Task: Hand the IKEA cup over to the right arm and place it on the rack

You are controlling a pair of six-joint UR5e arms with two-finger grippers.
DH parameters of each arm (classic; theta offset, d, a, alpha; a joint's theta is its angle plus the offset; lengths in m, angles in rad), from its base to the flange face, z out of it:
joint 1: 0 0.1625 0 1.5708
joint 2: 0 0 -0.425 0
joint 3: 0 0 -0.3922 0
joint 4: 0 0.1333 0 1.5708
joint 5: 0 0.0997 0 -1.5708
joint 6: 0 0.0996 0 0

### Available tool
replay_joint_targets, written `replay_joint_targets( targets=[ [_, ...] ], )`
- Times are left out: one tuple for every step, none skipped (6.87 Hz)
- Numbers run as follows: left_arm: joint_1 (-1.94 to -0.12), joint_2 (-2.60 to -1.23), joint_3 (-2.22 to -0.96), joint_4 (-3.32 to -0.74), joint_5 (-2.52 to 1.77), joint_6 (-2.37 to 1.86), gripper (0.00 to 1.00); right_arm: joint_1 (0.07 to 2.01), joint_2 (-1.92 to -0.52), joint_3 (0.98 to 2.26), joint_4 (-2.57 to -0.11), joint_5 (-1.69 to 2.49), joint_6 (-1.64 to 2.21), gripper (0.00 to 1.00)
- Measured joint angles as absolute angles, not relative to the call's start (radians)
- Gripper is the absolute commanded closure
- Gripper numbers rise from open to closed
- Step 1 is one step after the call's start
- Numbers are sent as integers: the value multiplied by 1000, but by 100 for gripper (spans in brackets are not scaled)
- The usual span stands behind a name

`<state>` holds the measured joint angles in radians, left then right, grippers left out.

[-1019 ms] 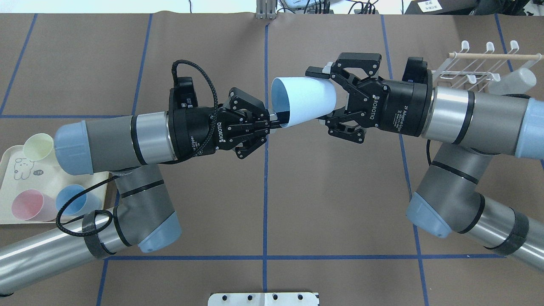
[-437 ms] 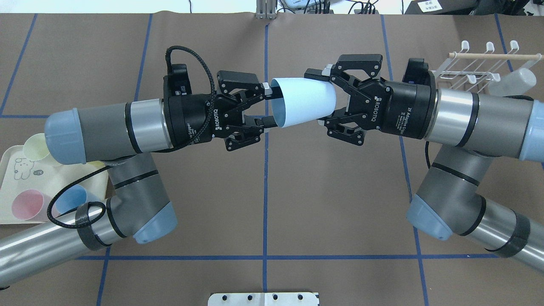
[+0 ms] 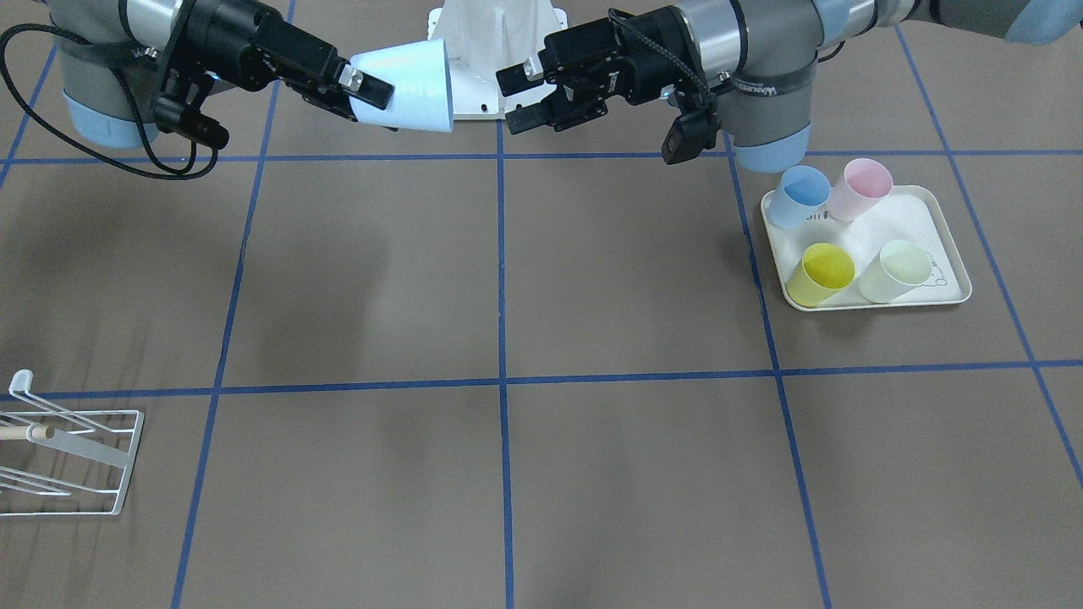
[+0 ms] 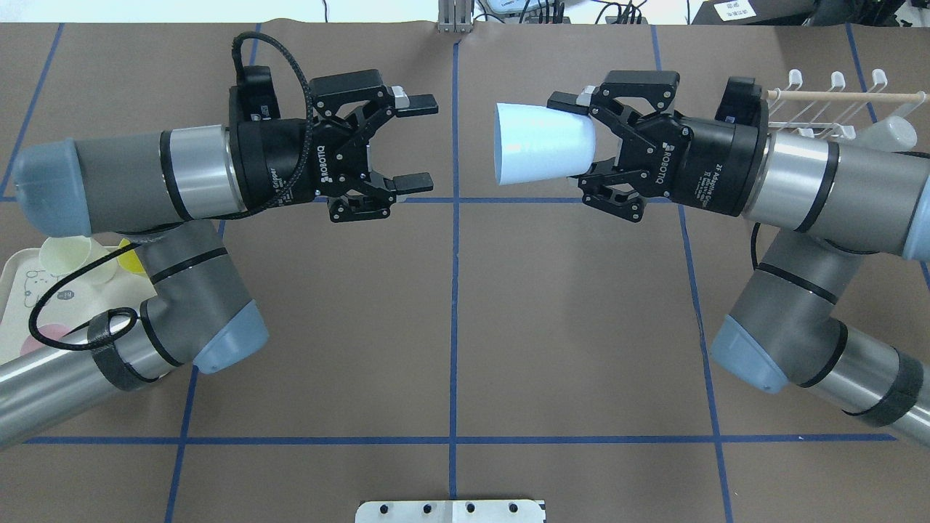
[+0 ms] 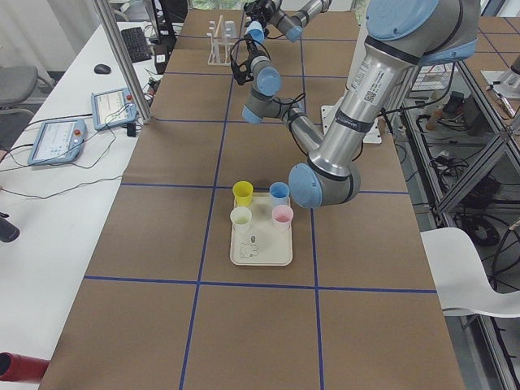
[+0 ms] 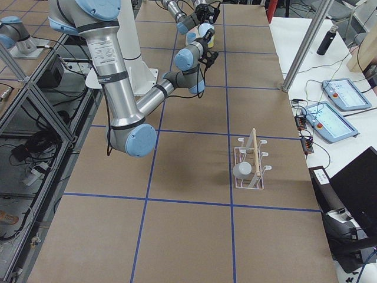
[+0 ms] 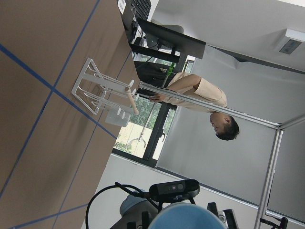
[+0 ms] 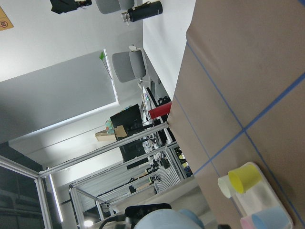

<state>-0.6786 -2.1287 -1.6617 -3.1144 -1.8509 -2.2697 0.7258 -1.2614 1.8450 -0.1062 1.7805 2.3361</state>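
- In the right pincer [image 4: 575, 142]: a pale blue tapered plastic cup [image 4: 539, 154], clamped at its narrow base end, one finger on each side of the wall.
- Cup on its side in the air above the brown paper-covered counter [image 4: 552, 327], open mouth turned toward the left arm.
- In the overhead view, just to the right of the centre blue tape line [image 4: 455, 290] and well short of the rack.
- Left pincer [image 4: 423, 144] spread wide with nothing between its fingers, level with the cup and facing its mouth.
- A clear gap between the left fingertips and the cup's rim, no contact.
- Same picture from the front-facing camera: cup [image 3: 408, 83] gripped on that view's left, splayed left pincer [image 3: 516, 100] on its right.
- Small white wire-frame rack [image 4: 814, 129] with slanted prongs at the counter's far right, partly hidden behind the right forearm.
- Light wooden dowel [image 4: 825, 94] across the top of the rack.
- On the rack's right end, a frosted translucent cup [image 4: 885, 135], tilted.
- Cream tray with a rabbit print [image 3: 926, 222] flat on the counter at the robot's left.
- On the tray, four cups: a blue one [image 3: 799, 196] and a pink one [image 3: 861, 190] nearer the robot, a yellow one [image 3: 819, 272] and a pale green one [image 3: 898, 271] farther from it.
- In the left wrist view, beyond the rack and the counter's end, a person in a beige top [image 7: 200, 93].
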Motion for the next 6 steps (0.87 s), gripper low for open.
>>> replay_joint_targets(
  targets=[
    [-700,-2124,-1655,-3109,-1859,-2247,0,752,-1288,1834,-134,1774,2231,86],
    [-713,-2122,-1649,-3094,-1862,-2212,0,781,-1320,1829,-177,1772,2113,86],
    [-720,-2122,-1646,-3070,-1862,-2179,0,815,-1361,1827,-229,1772,1978,86],
    [-724,-2122,-1645,-3049,-1860,-2161,0,849,-1406,1828,-288,1772,1825,87],
    [-727,-2123,-1644,-3034,-1858,-2154,0,882,-1442,1831,-361,1774,1676,87],
    [-728,-2123,-1637,-3024,-1857,-2148,0,916,-1463,1835,-458,1778,1520,87]
  ],
)
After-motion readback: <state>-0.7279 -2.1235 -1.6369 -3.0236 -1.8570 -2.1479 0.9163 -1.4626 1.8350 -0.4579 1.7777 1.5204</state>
